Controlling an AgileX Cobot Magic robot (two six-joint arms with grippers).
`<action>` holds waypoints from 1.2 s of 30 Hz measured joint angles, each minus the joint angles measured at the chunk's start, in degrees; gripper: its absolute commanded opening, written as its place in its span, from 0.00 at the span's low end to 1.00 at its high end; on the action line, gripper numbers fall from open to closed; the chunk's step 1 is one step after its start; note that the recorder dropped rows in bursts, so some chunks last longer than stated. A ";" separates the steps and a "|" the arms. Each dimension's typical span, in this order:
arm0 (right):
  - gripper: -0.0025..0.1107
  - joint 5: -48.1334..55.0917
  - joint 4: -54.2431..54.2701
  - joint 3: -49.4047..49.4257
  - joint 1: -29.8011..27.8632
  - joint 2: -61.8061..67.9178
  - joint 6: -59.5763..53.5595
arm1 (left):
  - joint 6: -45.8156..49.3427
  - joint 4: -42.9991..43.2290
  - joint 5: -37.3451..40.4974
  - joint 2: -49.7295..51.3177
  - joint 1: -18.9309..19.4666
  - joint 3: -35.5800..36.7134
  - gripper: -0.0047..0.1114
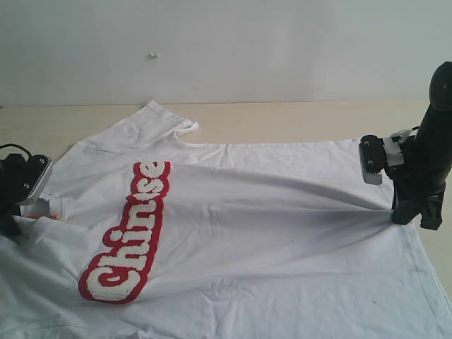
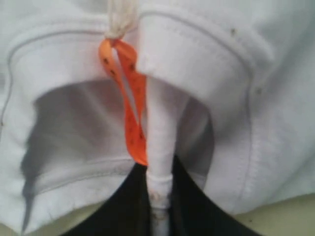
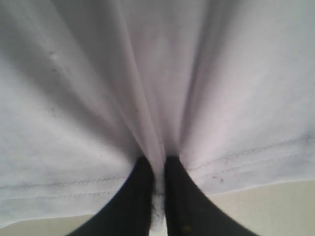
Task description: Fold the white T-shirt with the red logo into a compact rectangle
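The white T-shirt (image 1: 268, 233) lies spread across the table, stretched taut between both arms, its neck at the left and its hem at the right. The red logo (image 1: 127, 236) with white letters runs along the chest. My left gripper (image 1: 15, 217) is shut on the ribbed collar (image 2: 160, 147) beside the orange neck tag (image 2: 132, 103). At the right edge my right gripper (image 1: 399, 212) is shut on the stitched hem (image 3: 157, 196), and folds fan out from the pinch. The T-shirt (image 3: 147, 73) fills the right wrist view.
The beige table (image 1: 282, 120) shows bare behind the shirt, up to a white wall (image 1: 226, 42). One sleeve (image 1: 166, 120) lies toward the back left. The shirt's near side runs out of the exterior view.
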 measured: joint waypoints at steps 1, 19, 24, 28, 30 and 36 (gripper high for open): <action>0.02 0.00 0.00 0.00 0.00 0.00 0.00 | -1.16 -0.15 -0.12 0.00 0.00 0.00 0.04; 0.02 0.79 1.92 0.49 0.00 -8.78 1.82 | -14.88 -0.97 -7.40 -10.00 0.00 1.23 0.04; 0.02 4.22 5.23 0.58 0.00 -16.35 2.31 | -21.88 -0.55 -7.84 -18.43 0.00 1.23 0.04; 0.02 5.52 5.66 0.58 0.00 -21.19 4.84 | -29.09 2.34 -7.80 -24.41 0.00 1.33 0.04; 0.02 6.64 5.94 0.58 0.00 -23.78 5.54 | -32.38 4.41 -7.06 -27.13 0.00 1.33 0.04; 0.02 11.32 10.03 0.58 0.00 -33.52 6.08 | -41.02 10.42 -2.77 -38.55 0.00 1.33 0.04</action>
